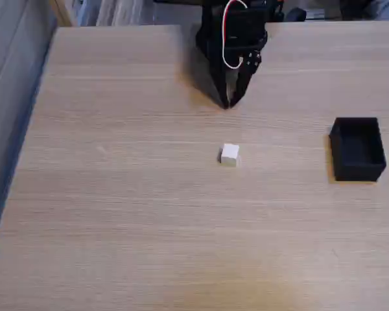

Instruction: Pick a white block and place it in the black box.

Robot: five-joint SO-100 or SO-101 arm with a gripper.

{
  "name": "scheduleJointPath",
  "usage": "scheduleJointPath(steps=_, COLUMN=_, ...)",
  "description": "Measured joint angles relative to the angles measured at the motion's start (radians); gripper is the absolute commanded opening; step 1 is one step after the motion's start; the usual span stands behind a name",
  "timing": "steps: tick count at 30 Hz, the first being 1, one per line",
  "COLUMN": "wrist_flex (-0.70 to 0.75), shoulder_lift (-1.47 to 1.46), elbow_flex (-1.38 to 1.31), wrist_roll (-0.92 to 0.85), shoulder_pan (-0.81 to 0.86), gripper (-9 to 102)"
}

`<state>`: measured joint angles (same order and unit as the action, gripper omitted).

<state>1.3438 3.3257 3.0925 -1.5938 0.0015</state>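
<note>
status: task reads as not yet started; pick, carry and drop all remain, judging from how things lie. table is the largest item, a pale wood-grain top with fine horizontal streaks, matte, with some clutter past its far edge too blurred to name. arm next, black, angular, at 12 o'clock in the fixed view, a white-and-red wire looped down its front. gripper hangs from it, fingers tapering to a point with tips together, so it looks closed and holds nothing; whether it touches the tabletop i cannot tell. black box at 3 o'clock, matte, rectangular, thin-walled, open on top, inside looks bare. white block smallest, a plain cube with crisp edges, resting on the table near centre, at 6 o'clock from the fingertips and apart from them, well apart from the box, which lies at its 3 o'clock. likely rigid and light, an easy pinch once the fingers part.
</note>
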Motion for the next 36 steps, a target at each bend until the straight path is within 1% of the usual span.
scheduleJointPath(steps=6, wrist_flex=0.0, shoulder_lift=0.0, elbow_flex=0.0, wrist_roll=-0.008, shoulder_pan=-0.04, gripper=0)
scheduleJointPath(steps=36, wrist_flex=0.0, shoulder_lift=0.0, elbow_flex=0.0, wrist_roll=-0.011, shoulder_pan=-0.04, gripper=0)
